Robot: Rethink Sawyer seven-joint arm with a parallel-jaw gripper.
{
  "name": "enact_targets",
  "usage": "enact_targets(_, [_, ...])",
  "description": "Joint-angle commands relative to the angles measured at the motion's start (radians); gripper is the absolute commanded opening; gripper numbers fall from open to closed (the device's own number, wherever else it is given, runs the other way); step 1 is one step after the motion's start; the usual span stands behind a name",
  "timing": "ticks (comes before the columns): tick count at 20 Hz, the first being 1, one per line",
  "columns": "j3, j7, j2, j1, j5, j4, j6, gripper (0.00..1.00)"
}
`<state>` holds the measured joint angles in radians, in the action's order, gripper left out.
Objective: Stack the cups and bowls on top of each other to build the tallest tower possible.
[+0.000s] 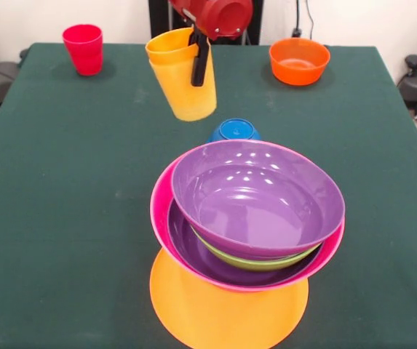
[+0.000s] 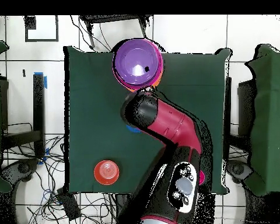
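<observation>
In the gripper [image 1: 199,65], two nested yellow cups [image 1: 183,80], tilted, glossy

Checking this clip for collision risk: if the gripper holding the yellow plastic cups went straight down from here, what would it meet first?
Probably bare green tablecloth. The gripper holds two nested yellow plastic cups that hang in front of the small blue plastic bowl, though depth is unclear.

Bowl tower [image 1: 255,211] at the table's [image 1: 62,218] near edge, small bowl [image 1: 234,130] just behind it, nested cups [image 1: 183,80] lifted between them.
</observation>
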<state>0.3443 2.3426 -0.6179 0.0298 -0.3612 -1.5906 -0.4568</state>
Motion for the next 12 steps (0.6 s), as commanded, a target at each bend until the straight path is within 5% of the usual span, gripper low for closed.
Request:
enact_targets(1, [-0.155,-0.053,-0.002,0.034,0.107,-0.130,0.073,0.00])
enact_targets(12, [-0.189,-0.023,0.109,0.118,0.213,-0.168,0.198,0.00])
